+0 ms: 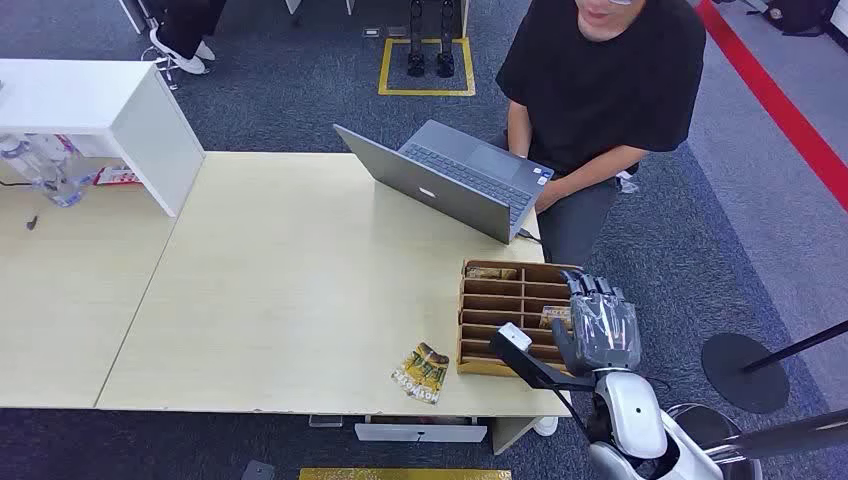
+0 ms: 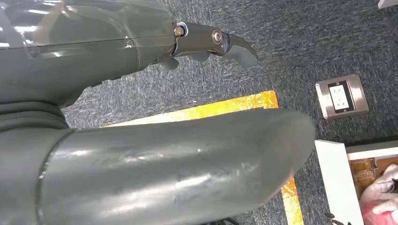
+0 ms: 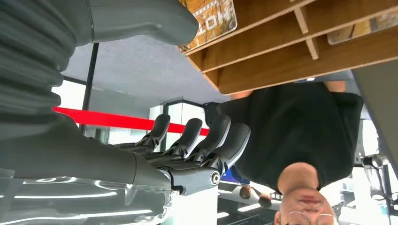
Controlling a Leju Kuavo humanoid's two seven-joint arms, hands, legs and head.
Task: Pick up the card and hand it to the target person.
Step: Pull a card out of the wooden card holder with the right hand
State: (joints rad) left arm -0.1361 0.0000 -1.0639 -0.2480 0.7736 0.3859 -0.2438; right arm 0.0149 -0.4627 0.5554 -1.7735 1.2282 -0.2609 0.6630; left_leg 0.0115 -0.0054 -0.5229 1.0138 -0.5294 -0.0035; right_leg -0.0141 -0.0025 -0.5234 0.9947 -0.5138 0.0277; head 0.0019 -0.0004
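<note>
Head view puts the right hand (image 1: 603, 325) at about four o'clock on the table (image 1: 290, 280), raised just beside the wooden card rack (image 1: 510, 315), its fingers (image 3: 220, 136) apart and holding nothing, apparently lined up to reach into the slots. A card (image 1: 553, 318) stands in a slot near the hand, likely the easiest pick; another card packet (image 1: 422, 372) lies flat at six o'clock. The person (image 1: 600, 90) sits at one o'clock behind the laptop (image 1: 450, 180), within handover reach. The left hand (image 2: 206, 44) hangs over carpet, empty, fingers open.
</note>
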